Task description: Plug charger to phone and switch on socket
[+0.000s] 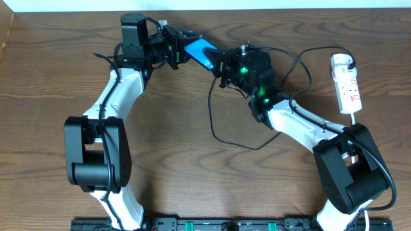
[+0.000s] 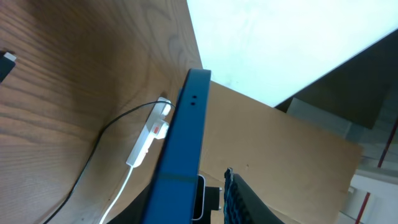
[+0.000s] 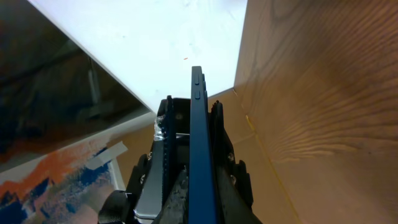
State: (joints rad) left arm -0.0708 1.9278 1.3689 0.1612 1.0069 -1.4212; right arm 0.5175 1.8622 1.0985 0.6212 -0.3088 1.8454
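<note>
The phone (image 1: 199, 53), cyan-blue, is held up off the table at the back centre between my two grippers. My left gripper (image 1: 176, 52) is closing on its left end and my right gripper (image 1: 219, 65) grips its right end. In the left wrist view the phone (image 2: 184, 143) runs edge-on between the fingers (image 2: 186, 208). In the right wrist view the phone (image 3: 199, 137) sits edge-on, pinched between the fingers (image 3: 200, 205). The charger's black cable (image 1: 221, 136) loops on the table and rises toward my right gripper; its plug tip is hidden. The socket (image 1: 347, 85) lies at the far right, with the white adapter (image 1: 341, 61) in it.
The socket (image 2: 149, 134) with its white cord shows beyond the phone in the left wrist view. The table's back edge runs just behind both grippers. A cardboard panel (image 2: 280, 143) and a white wall stand past it.
</note>
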